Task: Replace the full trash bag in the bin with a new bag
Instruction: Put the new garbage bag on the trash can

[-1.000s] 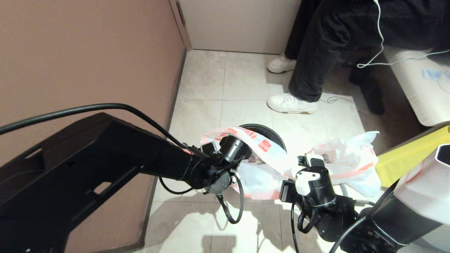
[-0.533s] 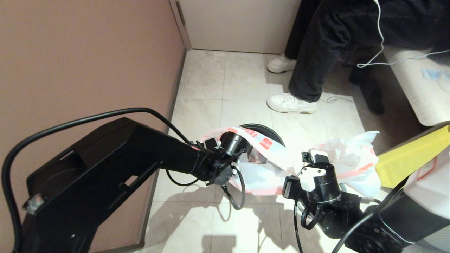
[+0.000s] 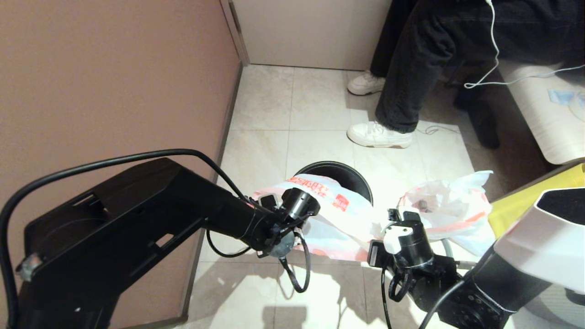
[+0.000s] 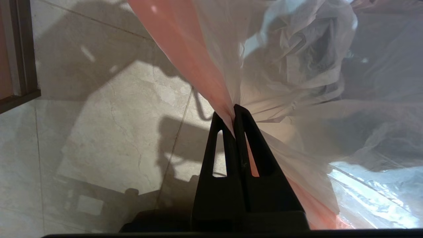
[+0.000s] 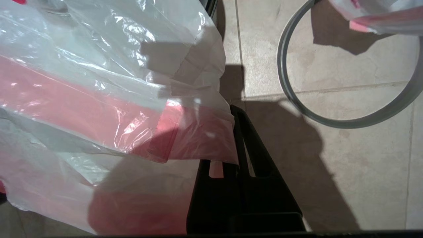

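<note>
Head view, lower half of the frame: two black arms reach in from the bottom corners, holding one translucent white bag between them; this smooth one reads as the new bag. The left gripper has its fingers pressed together on a gathered fold of the pink-red rim band; the right gripper pinches the opposite pink edge the same way.

Just beyond, at frame centre, the bin stands on the tiles, its black mouth partly covered by the stretched bag. At centre right the full trash bag sits crumpled on the floor, out of the bin. In the right wrist view the grey hoop lies flat on the tiles, apart from the bin.

Judged from this, removal is done; the lining is under way; what remains is seating the bag inside and refitting the hoop.

Writing: a red square logo and red Chinese characters on the new bag, too small to read.

At upper right, a person's legs in white trainers.
</note>
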`<state>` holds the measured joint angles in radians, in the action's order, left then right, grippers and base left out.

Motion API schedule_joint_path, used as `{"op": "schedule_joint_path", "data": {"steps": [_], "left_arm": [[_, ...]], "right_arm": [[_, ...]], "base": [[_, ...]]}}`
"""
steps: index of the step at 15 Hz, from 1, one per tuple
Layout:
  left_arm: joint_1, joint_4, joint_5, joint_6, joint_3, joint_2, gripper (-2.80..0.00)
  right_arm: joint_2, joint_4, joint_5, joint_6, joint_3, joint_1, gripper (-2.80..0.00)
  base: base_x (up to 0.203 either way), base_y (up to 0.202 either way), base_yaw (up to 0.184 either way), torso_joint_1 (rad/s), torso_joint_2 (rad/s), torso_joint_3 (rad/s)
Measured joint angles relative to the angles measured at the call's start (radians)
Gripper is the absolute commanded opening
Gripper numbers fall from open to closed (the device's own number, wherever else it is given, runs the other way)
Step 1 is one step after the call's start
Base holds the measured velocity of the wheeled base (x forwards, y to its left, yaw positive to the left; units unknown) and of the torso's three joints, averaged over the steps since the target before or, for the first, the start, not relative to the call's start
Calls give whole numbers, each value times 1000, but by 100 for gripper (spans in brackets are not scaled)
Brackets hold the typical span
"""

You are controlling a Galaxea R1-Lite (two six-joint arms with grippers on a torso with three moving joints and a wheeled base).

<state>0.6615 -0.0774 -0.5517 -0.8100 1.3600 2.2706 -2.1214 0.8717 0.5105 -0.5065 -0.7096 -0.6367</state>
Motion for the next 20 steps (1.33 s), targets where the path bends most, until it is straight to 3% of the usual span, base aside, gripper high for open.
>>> {"op": "schedule_joint_path", "data": {"steps": [8,11,14,20], "left_arm": [[-61,0,-6,61,143,141,-280],[-74,-2,-51,63,196,187,-280],[-69,1,-129,61,261,228,-280],[-80,0,-125,58,312,255,-280]], "right_arm": [[-240,3,-44,152,-295,145,-280],[-288,3,-44,180,-391,172,-280],[-322,6,-43,191,-417,178,-280],[-332,28,-41,192,-436,197,-280]], "base": [[0,0,0,0,0,0],[0,0,0,0,0,0],[0,0,0,0,0,0],[0,0,0,0,0,0]]}}
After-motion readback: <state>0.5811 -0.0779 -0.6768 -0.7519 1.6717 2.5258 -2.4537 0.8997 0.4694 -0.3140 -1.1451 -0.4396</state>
